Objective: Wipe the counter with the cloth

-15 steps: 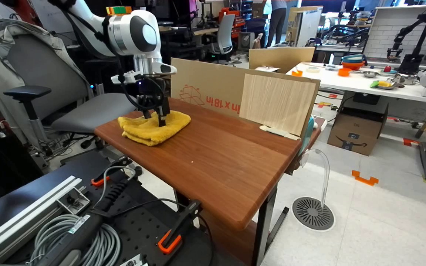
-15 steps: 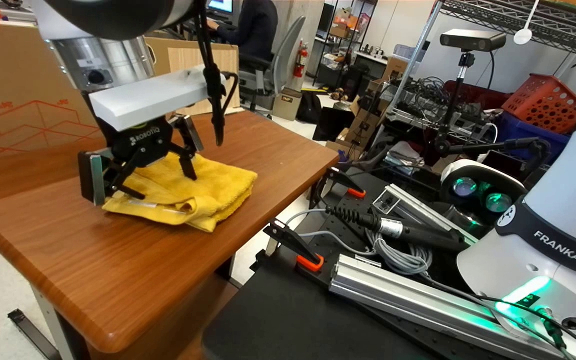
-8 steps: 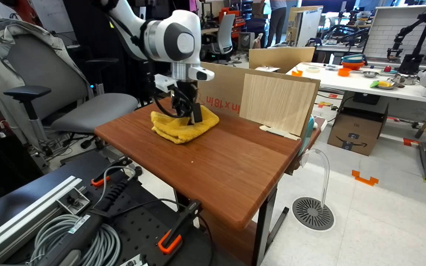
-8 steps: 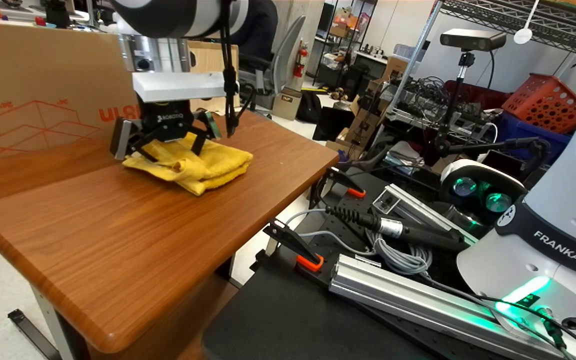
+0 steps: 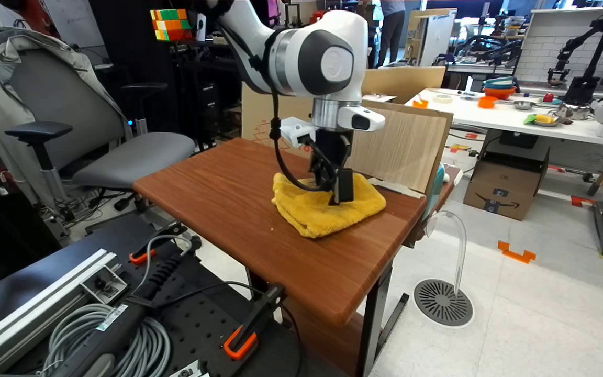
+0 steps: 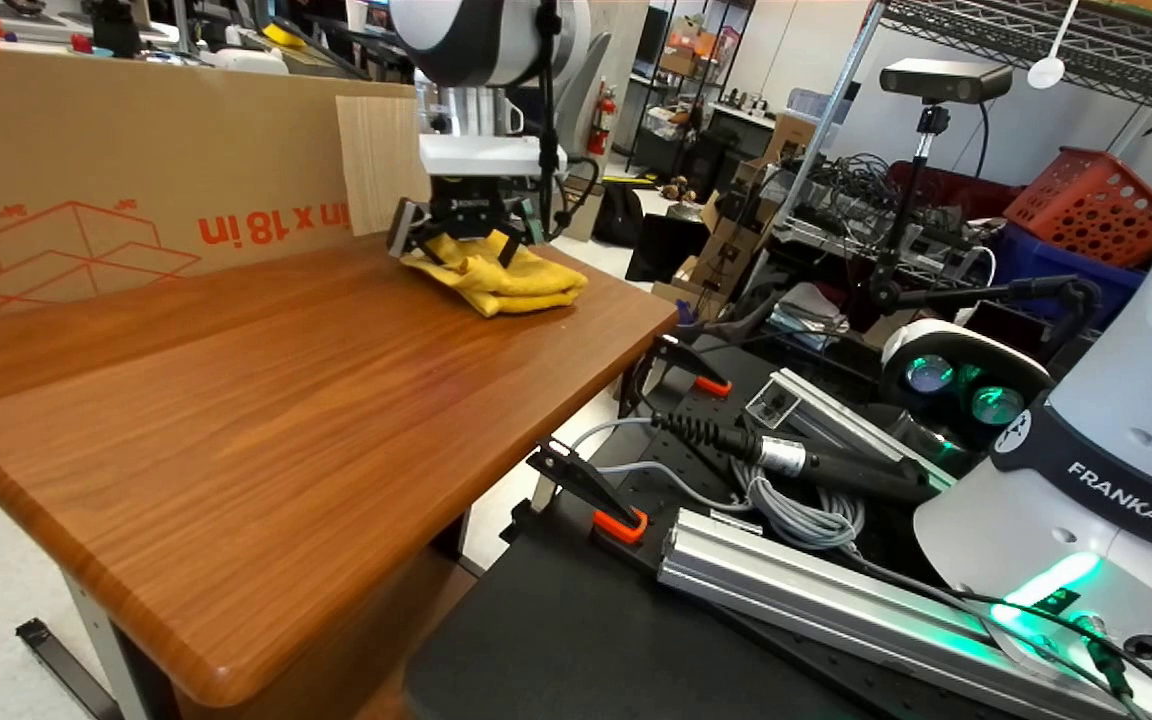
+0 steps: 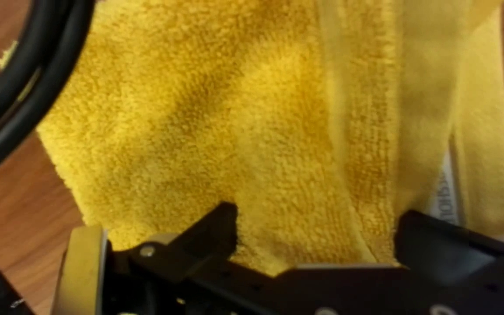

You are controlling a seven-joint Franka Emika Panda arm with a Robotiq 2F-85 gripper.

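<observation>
The yellow folded cloth [image 5: 301,215] lies on the brown wooden table [image 5: 228,209], near the table end by the light wood panel. In an exterior view the cloth [image 6: 541,290] shows at the far end of the tabletop. My gripper [image 6: 468,252] is over the cloth with its fingers spread wide and pointing down onto it. In the wrist view the cloth [image 7: 234,131] fills most of the picture. The two dark fingertips of the gripper [image 7: 316,218] stand far apart, with cloth bulging a little between them. The exact contact under the fingertips is hidden.
A cardboard sheet [image 6: 136,180] stands along the table's back edge, with the light wood panel [image 5: 401,149] leaning on it. A black cable [image 5: 286,170] loops beside the gripper. Clamps [image 6: 621,520], cables and an aluminium rail [image 6: 816,600] lie on the black robot base.
The gripper and the cloth have slid together along the tabletop, to the right in both exterior views, toward the wood panel. The fingers have stayed spread.
</observation>
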